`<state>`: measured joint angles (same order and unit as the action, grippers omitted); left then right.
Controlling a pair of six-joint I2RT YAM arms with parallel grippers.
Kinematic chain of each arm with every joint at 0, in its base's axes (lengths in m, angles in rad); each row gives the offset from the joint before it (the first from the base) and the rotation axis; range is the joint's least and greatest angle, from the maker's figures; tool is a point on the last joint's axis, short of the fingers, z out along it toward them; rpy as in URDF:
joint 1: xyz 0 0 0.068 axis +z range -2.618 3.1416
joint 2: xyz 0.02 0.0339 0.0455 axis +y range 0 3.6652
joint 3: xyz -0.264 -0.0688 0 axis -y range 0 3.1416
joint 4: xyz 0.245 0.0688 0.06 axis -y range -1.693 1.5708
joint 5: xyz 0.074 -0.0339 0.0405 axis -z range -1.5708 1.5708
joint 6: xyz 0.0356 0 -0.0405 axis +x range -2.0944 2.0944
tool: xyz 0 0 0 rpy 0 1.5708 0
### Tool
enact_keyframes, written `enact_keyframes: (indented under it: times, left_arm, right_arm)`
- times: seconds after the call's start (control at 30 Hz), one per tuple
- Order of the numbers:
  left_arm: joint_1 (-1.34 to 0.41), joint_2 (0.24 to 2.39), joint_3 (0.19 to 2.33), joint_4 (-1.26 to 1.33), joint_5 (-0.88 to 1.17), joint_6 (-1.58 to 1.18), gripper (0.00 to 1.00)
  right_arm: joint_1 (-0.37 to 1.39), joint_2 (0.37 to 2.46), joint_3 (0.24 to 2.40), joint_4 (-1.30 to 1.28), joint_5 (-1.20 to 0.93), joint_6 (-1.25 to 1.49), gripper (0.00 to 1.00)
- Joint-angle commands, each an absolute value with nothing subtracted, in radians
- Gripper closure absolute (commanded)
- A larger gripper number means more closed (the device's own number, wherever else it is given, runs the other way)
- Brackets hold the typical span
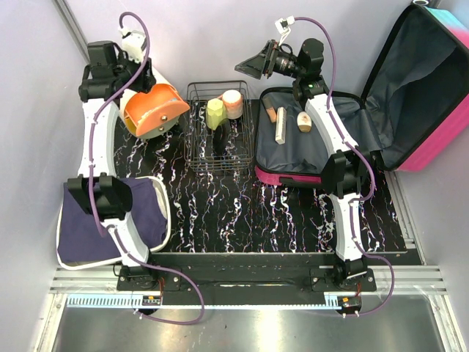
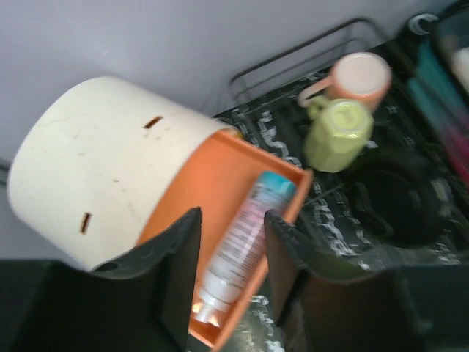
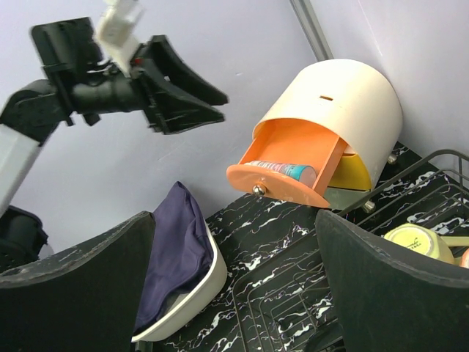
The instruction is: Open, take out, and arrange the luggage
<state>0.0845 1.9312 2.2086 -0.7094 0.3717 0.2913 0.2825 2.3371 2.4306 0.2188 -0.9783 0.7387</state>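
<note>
The luggage, a pink hard-shell suitcase (image 1: pixel 282 176), lies open at the right of the table, its lid (image 1: pixel 421 81) propped up to the right. On its dark grey lining lie a pale stick (image 1: pixel 280 125) and a small egg-shaped item (image 1: pixel 304 121). My right gripper (image 1: pixel 249 66) is open and empty, in the air left of the suitcase; its wide-spread fingers (image 3: pixel 80 286) frame the table in the right wrist view. My left gripper (image 1: pixel 143 79) is open above the orange drawer (image 2: pixel 212 183), with a tube (image 2: pixel 242 242) lying in the drawer between its fingers (image 2: pixel 179 264).
The white-and-orange round drawer box (image 1: pixel 150 110) stands at the back left with its drawer pulled out. A wire basket (image 1: pixel 218 158) in the middle holds a green cup (image 1: pixel 215 114) and a pink cup (image 1: pixel 232 103). A white basin (image 1: pixel 167 220) with navy cloth sits near left.
</note>
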Motion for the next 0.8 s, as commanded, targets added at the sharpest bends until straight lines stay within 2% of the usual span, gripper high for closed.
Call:
enact_keyframes:
  times: [0.0, 0.13, 0.33, 0.77]
  left_arm:
    - [0.063, 1.81, 2.14, -0.808, 0.56, 0.261, 0.64]
    - [0.045, 1.79, 2.037, -0.888, 0.565, 0.249, 0.79]
    - [0.034, 1.827, 1.988, -0.882, 0.425, 0.219, 0.87]
    - [0.048, 2.006, 2.146, -0.704, 0.035, 0.232, 0.91]
  right_arm:
    - [0.29, 2.306, 2.431, 0.255, -0.983, 0.727, 0.0]
    - [0.29, 2.296, 2.419, 0.255, -0.983, 0.726, 0.01]
    - [0.29, 2.281, 2.387, 0.261, -0.979, 0.721, 0.0]
    - [0.29, 2.267, 2.378, 0.23, -0.968, 0.693, 0.0]
